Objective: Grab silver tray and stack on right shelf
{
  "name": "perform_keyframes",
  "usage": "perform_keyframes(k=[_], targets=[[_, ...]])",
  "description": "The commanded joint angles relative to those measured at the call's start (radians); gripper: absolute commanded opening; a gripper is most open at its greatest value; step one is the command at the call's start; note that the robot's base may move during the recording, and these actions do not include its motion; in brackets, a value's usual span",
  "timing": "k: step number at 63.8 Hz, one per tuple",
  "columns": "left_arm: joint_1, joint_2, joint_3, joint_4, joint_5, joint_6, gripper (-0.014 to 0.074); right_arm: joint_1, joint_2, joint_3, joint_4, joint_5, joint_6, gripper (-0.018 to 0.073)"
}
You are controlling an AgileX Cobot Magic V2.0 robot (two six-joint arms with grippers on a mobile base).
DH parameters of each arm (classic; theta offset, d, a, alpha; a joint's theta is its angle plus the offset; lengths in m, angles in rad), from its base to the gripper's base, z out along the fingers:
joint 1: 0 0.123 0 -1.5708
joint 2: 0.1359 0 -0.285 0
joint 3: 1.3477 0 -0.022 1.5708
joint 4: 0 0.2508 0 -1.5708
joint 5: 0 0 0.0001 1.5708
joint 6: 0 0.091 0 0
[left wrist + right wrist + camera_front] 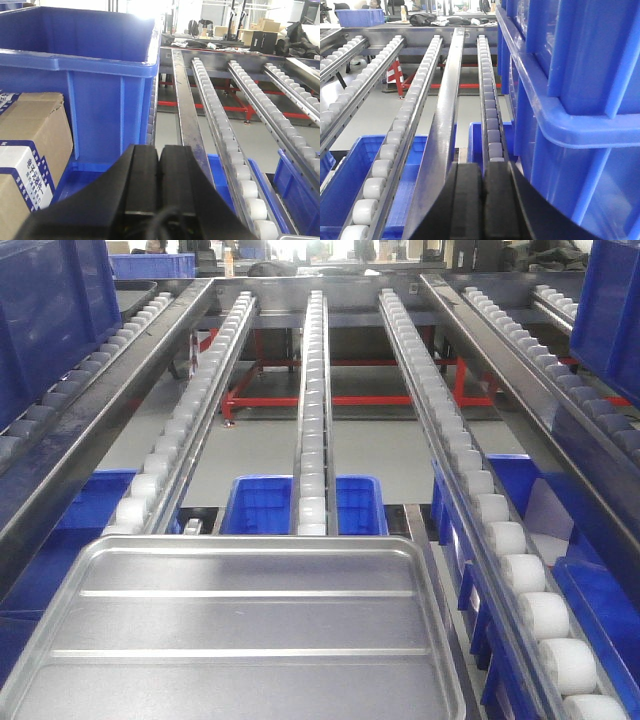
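The silver tray (240, 625) lies flat at the near end of the front view, rim up, with two long ridges along its floor. Beyond it runs the grey roller rack (313, 420) with rows of white rollers; its front crossbar does not show. Neither gripper appears in the front view. My left gripper (159, 150) is shut and empty, pointing along the rack's left side rail (186, 115). My right gripper (483, 167) is shut and empty, pointing along a roller row (490, 115). The tray's rim just shows at the bottom right corner of the left wrist view.
Tall blue bins stand on the left (50, 310) and right (610, 310) of the rack. A blue crate (260, 505) sits below the rollers. A cardboard box (30, 145) lies by the left bin (85, 65). Stacked blue bins (580, 75) are close on the right gripper's right.
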Motion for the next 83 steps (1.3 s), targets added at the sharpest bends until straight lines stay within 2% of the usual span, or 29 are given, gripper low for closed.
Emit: perform_keyframes(k=[1, 45, 49, 56, 61, 67, 71, 73, 78, 83], targets=[[0.001, -0.016, 0.017, -0.005, -0.082, 0.000, -0.0094, -0.007, -0.020, -0.019, 0.001, -0.090, 0.000, 0.0058], [0.001, -0.016, 0.017, -0.005, -0.105, -0.004, -0.0093, -0.007, -0.020, -0.019, 0.001, -0.108, 0.000, 0.0058], [0.001, -0.016, 0.017, -0.019, -0.111, -0.009, -0.0093, -0.007, -0.020, -0.019, 0.001, -0.147, 0.000, 0.0058], [0.001, -0.016, 0.012, -0.102, -0.148, -0.009, -0.0093, -0.007, -0.020, -0.019, 0.001, -0.205, 0.000, 0.0058], [0.001, -0.014, -0.028, -0.100, -0.157, -0.009, -0.0093, -0.007, -0.020, -0.035, 0.003, -0.227, 0.001, 0.0058], [0.001, 0.013, -0.139, -0.069, -0.044, -0.009, -0.0093, -0.007, -0.016, -0.091, 0.003, -0.215, 0.001, 0.0058], [0.001, 0.053, -0.253, 0.003, 0.107, -0.009, -0.0093, 0.000, 0.000, -0.139, 0.003, -0.186, 0.001, 0.0058], [0.001, 0.074, -0.301, 0.014, 0.169, -0.009, -0.0093, 0.008, 0.013, -0.167, 0.003, -0.160, 0.001, 0.0058], [0.001, 0.162, -0.450, 0.018, 0.357, -0.009, -0.0093, 0.044, 0.052, -0.230, 0.003, -0.116, 0.001, 0.0058], [0.001, 0.275, -0.554, 0.010, 0.490, -0.009, -0.0093, 0.085, 0.096, -0.285, 0.003, -0.080, 0.001, 0.0060]])
